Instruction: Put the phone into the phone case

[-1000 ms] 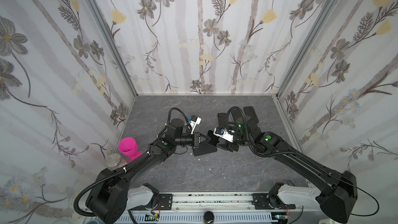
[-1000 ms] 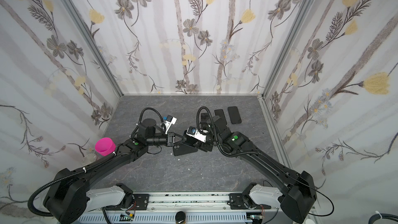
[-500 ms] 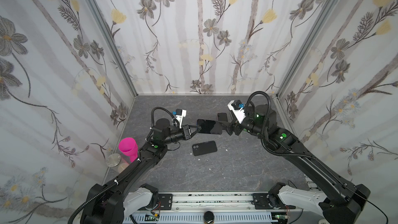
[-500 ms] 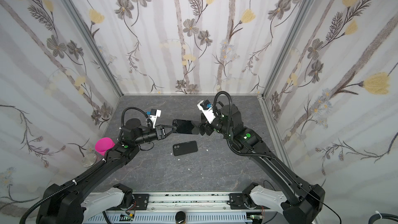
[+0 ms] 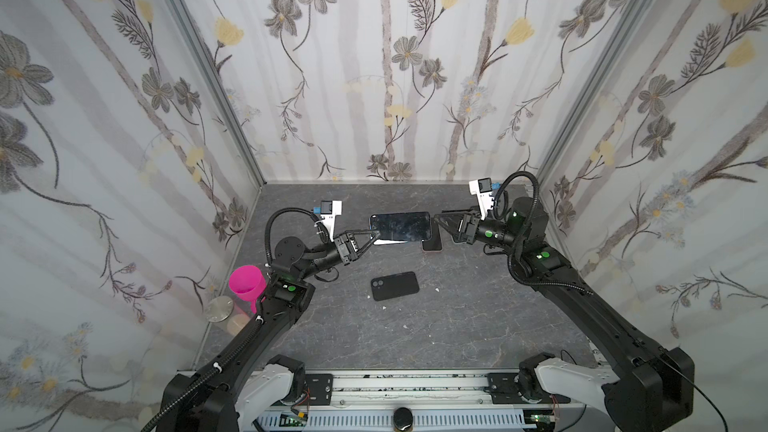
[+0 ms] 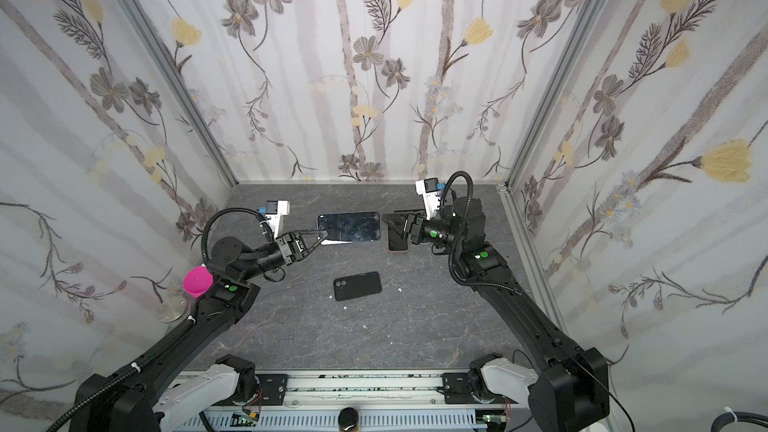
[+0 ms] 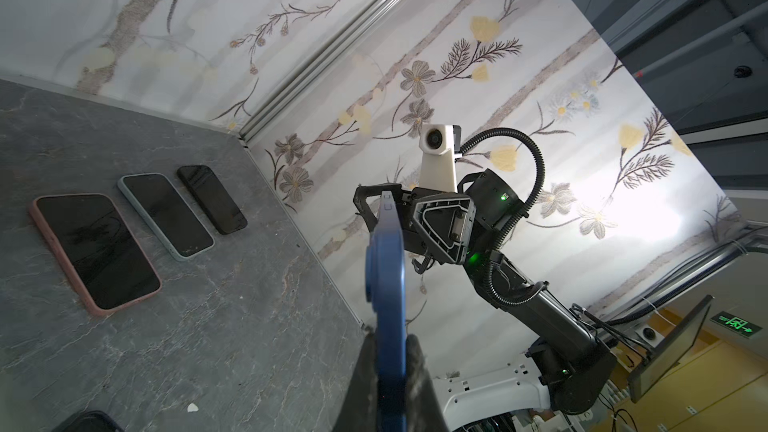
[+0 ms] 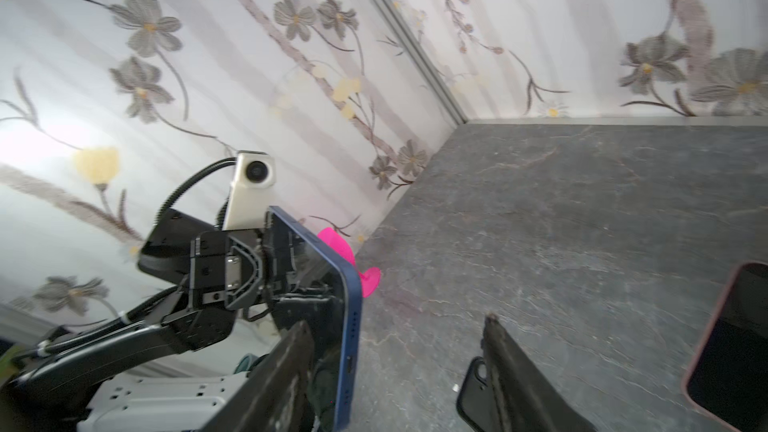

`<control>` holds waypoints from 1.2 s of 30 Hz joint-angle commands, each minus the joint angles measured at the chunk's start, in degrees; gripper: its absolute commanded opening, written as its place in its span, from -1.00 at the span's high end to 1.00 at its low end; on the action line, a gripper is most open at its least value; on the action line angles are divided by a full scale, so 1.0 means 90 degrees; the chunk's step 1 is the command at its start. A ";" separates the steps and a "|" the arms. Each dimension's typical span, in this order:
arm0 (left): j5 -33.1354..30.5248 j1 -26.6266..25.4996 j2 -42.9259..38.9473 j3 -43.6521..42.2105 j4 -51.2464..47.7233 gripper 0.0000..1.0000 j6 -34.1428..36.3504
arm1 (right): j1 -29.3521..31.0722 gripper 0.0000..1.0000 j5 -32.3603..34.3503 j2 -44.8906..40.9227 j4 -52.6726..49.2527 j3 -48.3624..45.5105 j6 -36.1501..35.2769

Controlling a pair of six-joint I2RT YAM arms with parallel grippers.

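Nearest us on the grey stone-patterned desk, the black phone case lies flat and alone, its camera cut-out toward the left arm's side. Neither arm touches it. Off to its left, by the side wall, we see a pink cup and a round metal disc.

Farther back, the two arms meet above the desk. The left pincer is clenched on the left end of the blue-edged phone. It holds the phone in the air, dark screen up, long side running across the desk, beyond the case and apart from it.

The right pincer faces the phone's other end, released. In the right wrist view its fingers stand wide apart. The phone's end sits between them, close to one finger and well away from the other. We cannot tell whether the near finger touches it.

Beyond that end, a pink-cased phone lies on the desk. The left wrist view shows it in a row with a light-blue-cased phone and a black phone, all screen up, toward the right wall.
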 commanded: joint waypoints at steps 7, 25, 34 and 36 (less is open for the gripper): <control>0.0231 -0.0002 0.0308 -0.0277 0.2274 1.00 -0.1182 | 0.0168 -0.05 -0.1542 0.0343 0.1397 0.0002 0.1007; 0.0258 0.0005 0.0239 -0.0279 0.1938 1.00 -0.0958 | 0.0437 0.95 -0.1767 0.0596 0.1306 0.0222 0.1141; -0.0060 0.0096 0.0015 -0.0281 0.1426 0.41 -0.0596 | 0.0422 1.00 -0.1774 0.0638 0.1166 0.0336 0.1160; -0.0287 0.0216 -0.0113 -0.0275 0.1146 -0.28 -0.0459 | 0.0396 1.00 -0.1733 0.0615 0.1110 0.0364 0.1144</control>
